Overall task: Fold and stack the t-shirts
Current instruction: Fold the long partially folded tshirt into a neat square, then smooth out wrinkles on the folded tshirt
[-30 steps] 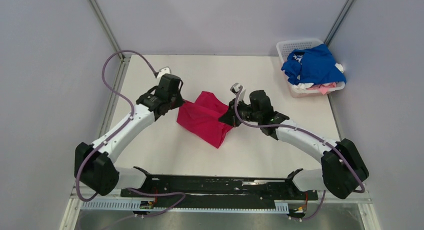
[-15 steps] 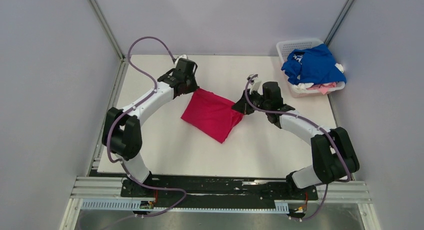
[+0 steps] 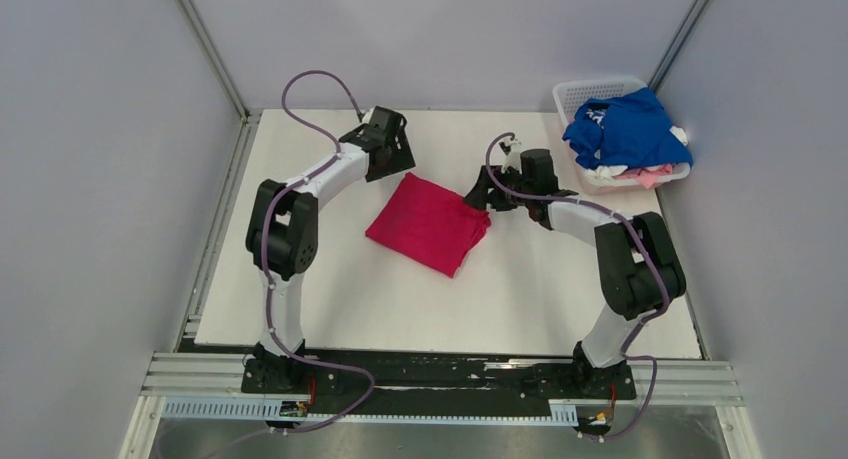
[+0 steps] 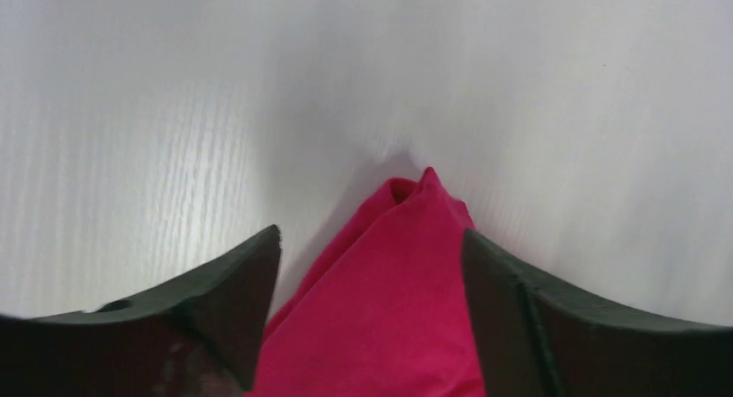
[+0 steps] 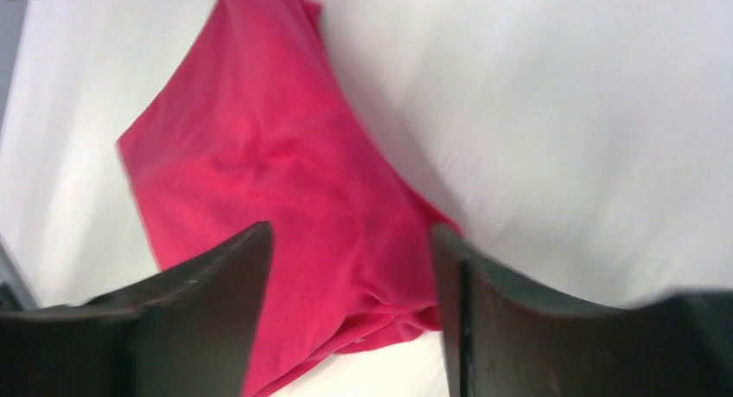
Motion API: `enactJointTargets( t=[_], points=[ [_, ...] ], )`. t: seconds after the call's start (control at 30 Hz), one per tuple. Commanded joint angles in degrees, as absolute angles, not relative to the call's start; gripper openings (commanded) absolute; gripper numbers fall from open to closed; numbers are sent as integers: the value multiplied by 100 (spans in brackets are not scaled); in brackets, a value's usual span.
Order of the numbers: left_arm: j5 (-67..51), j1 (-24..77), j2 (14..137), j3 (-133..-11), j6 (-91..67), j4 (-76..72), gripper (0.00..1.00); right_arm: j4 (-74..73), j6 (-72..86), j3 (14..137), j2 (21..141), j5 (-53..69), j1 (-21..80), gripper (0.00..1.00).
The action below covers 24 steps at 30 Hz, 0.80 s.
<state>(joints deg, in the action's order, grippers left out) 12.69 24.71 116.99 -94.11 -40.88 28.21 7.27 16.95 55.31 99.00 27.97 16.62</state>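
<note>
My left gripper [image 3: 397, 165] is unclenched, fingers spread astride the far corner of the folded magenta-red t-shirt [image 3: 428, 225]; shirt lies flat on the table [image 3: 330, 279]; my right gripper [image 3: 479, 197] is unclenched at its right corner; blue t-shirt [image 3: 628, 129] tops the basket [image 3: 588, 89].

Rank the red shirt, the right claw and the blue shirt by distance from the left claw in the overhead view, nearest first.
From the left claw:
1. Red shirt, right at its tips, mid-table.
2. Right claw, at the shirt's right corner.
3. Blue shirt, in the basket, far right.
</note>
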Motion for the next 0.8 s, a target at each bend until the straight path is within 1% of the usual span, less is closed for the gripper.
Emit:
enactJointTargets(
  t=[0.0, 0.03, 0.07, 0.1, 0.17, 0.27, 0.37, 0.43, 0.63, 0.77],
  points=[
    [1249, 2347, 11650, -10011, -3968, 2810, 93, 509, 1666, 6036, 9732, 1788, 1607, 81],
    [1165, 2347, 11612, -10039, -3906, 2750, 98, 436, 1701, 6065, 9640, 1668, 1602, 91],
    [994, 2347, 11512, -10029, -3882, 2720, 99, 356, 1767, 6077, 9533, 1603, 1603, 98],
    [880, 2347, 11399, -9974, -3831, 2653, 100, 253, 1852, 6069, 9416, 1589, 1611, 100],
    [426, 2347, 11208, -9773, -3759, 2514, 100, 194, 2034, 5908, 9134, 1809, 1646, 100],
    [-629, 2359, 11014, -9371, -3717, 2221, 100, 399, 2304, 5545, 8690, 2632, 1776, 100],
    [-1314, 2391, 11024, -8922, -3811, 1762, 100, 1168, 2852, 5147, 8465, 3546, 1886, 100],
    [-1467, 2398, 11220, -8924, -3885, 1666, 100, 1670, 3191, 5033, 8560, 3841, 1890, 100],
    [-1923, 2392, 12160, -9469, -4110, 1471, 100, 2063, 3695, 5257, 9502, 3729, 1890, 100],
    [-1709, 2382, 12757, -9988, -4134, 1952, 100, 1783, 3749, 5530, 10073, 3309, 1866, 100]
  ],
)
